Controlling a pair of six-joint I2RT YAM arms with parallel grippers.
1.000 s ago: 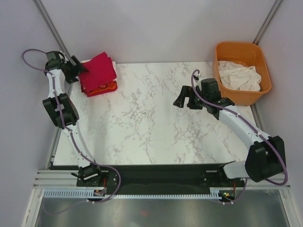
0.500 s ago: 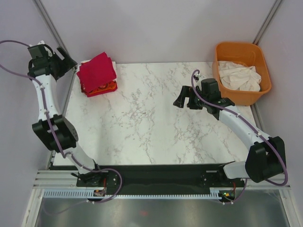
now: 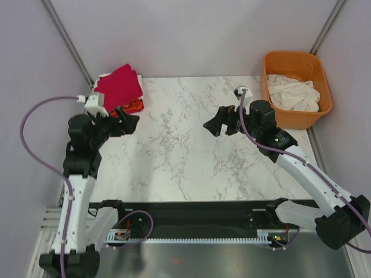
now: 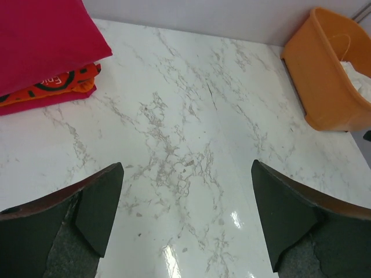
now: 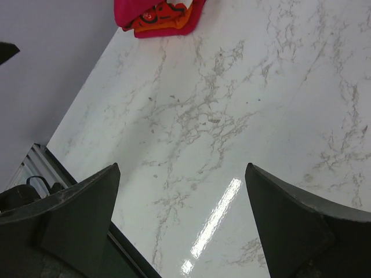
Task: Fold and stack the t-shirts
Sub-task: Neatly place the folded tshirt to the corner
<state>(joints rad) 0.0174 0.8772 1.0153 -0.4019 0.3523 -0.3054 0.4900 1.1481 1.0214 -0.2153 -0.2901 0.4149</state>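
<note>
A folded plain crimson t-shirt (image 3: 119,84) lies on top of a folded red and orange printed t-shirt (image 3: 132,106) at the table's far left corner; the pile also shows in the left wrist view (image 4: 40,40) and the right wrist view (image 5: 159,13). Off-white t-shirts (image 3: 294,92) lie crumpled in the orange tub. My left gripper (image 3: 124,120) is open and empty, above the table just in front of the pile. My right gripper (image 3: 220,123) is open and empty above the table's middle right.
The orange plastic tub (image 3: 297,62) stands at the table's far right corner, also in the left wrist view (image 4: 324,69). The white marble table (image 3: 191,168) ends at a black front rail (image 3: 191,211). Grey walls close in the left, back and right.
My left arm has swung from the far left wall, beside the pile, up and toward the table's left side. My right gripper has shifted slightly left. The shirts have not moved.
</note>
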